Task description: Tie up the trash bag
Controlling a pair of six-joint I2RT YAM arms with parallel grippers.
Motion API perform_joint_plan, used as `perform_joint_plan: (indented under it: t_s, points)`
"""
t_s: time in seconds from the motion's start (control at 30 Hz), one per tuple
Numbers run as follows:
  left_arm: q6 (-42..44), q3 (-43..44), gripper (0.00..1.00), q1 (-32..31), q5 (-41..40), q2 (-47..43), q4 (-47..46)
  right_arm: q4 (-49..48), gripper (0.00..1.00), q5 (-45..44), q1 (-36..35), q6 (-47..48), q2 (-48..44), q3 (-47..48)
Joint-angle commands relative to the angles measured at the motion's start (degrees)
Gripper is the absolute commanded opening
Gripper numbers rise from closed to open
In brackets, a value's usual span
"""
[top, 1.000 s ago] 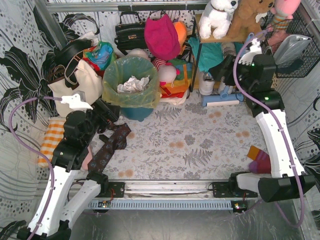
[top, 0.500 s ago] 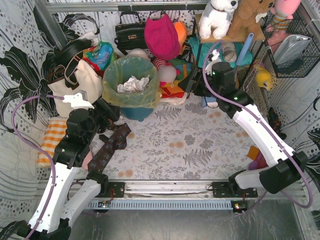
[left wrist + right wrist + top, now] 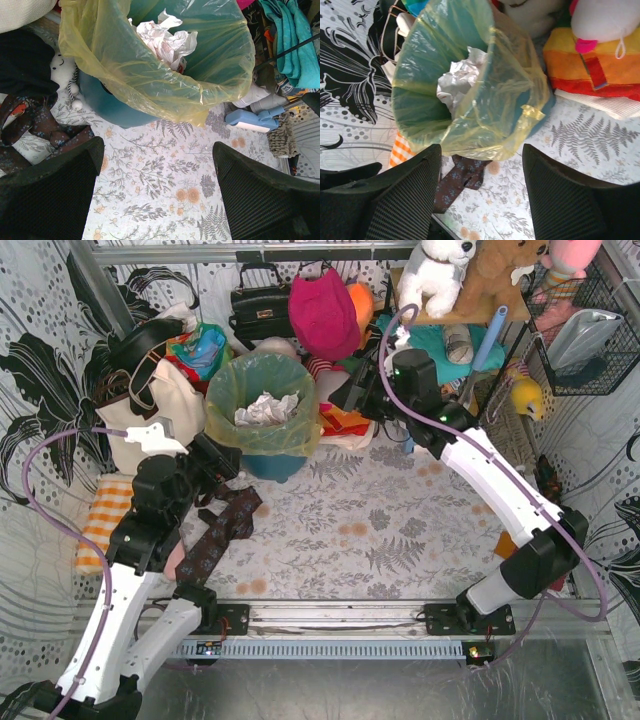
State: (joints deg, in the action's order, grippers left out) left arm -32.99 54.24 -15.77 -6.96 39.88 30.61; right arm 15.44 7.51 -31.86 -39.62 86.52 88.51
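Observation:
The trash bag is translucent yellow-green and lines a teal bucket, its rim folded over the outside. Crumpled white paper lies inside. My left gripper is open and empty, raised at the bucket's near left. In the left wrist view the bag fills the top, ahead of my left gripper. My right gripper is open and empty, raised just right of the bag's rim. In the right wrist view the bag lies beyond my right gripper.
A cream tote stands left of the bucket. A dark floral tie and an orange checked cloth lie at the near left. Bags, plush toys and a shelf crowd the back. A blue-white brush lies right of the bucket.
My right arm has swung from the far right across to the left, ending beside the bag's right rim. My left arm has hardly moved.

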Motion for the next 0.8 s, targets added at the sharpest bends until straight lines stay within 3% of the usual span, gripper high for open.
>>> perform_joint_plan:
  t_s: [0.0,0.77]
  points:
    - [0.07,2.16,0.98,-0.15,-1.66,-0.43,-3.22,2.97,0.65,-2.18,-2.13,-2.42,3.08,5.63]
    - [2.4,4.12,0.98,-0.23,-3.43,-3.1,2.18,10.04,0.59,-3.18,-5.93,-4.72,18.07,21.58]
